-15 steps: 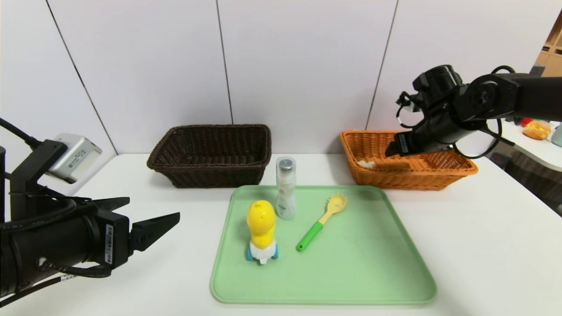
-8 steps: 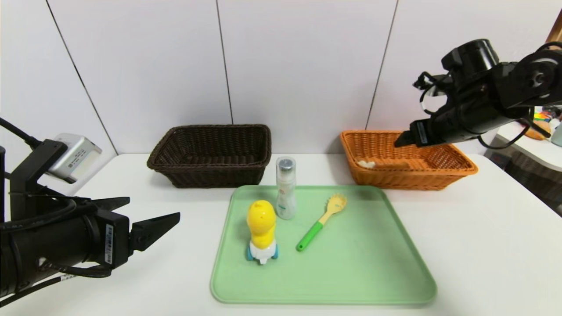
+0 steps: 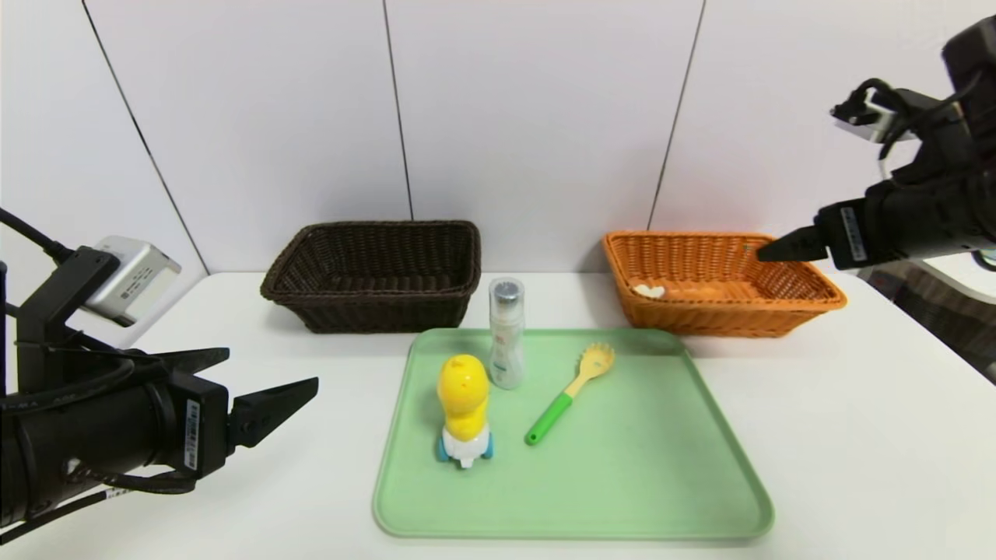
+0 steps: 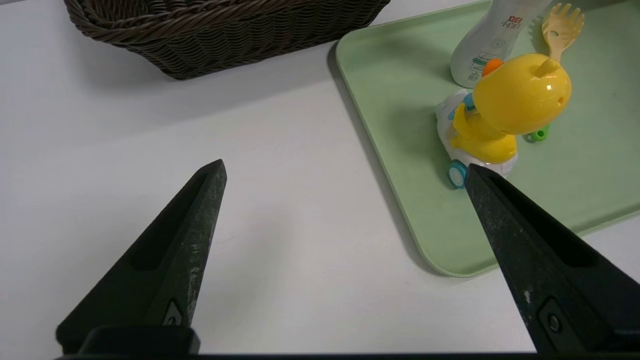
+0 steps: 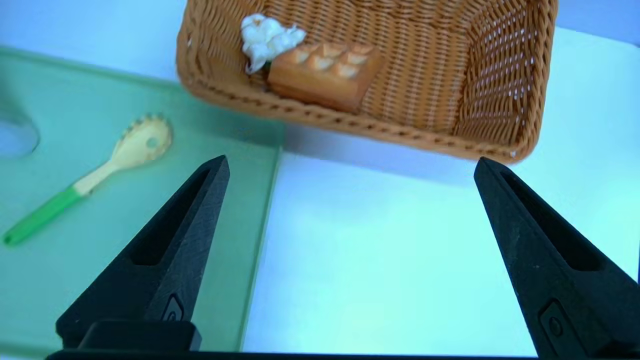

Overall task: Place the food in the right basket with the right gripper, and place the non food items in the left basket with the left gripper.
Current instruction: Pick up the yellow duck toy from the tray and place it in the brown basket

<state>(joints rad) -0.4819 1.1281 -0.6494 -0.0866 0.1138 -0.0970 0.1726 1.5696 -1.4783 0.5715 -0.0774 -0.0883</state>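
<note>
The orange right basket (image 3: pixel 809 299) holds a white food piece (image 3: pixel 649 291) and, in the right wrist view, a brown waffle-like bread (image 5: pixel 325 75) beside that white piece (image 5: pixel 267 37). My right gripper (image 3: pixel 770 249) hangs open and empty over the table in front of the basket; its wrist view (image 5: pixel 350 161) looks down on bare table before the basket. A yellow duck toy (image 3: pixel 463 404), a white bottle (image 3: pixel 506 334) and a green-handled pasta spoon (image 3: pixel 572 393) stand on the green tray (image 3: pixel 622 482). The dark left basket (image 3: pixel 373 303) looks empty. My left gripper (image 3: pixel 271 369) is open, left of the tray.
The white table (image 3: pixel 856 435) ends at a wall behind both baskets. In the left wrist view the duck toy (image 4: pixel 515 100) sits just beyond one finger, with the bottle (image 4: pixel 487 45) behind it. A side counter with small objects lies at the far right.
My right gripper has pulled back to the right and upward, away from over the orange basket, and its jaws have spread wider. The left arm has stayed still.
</note>
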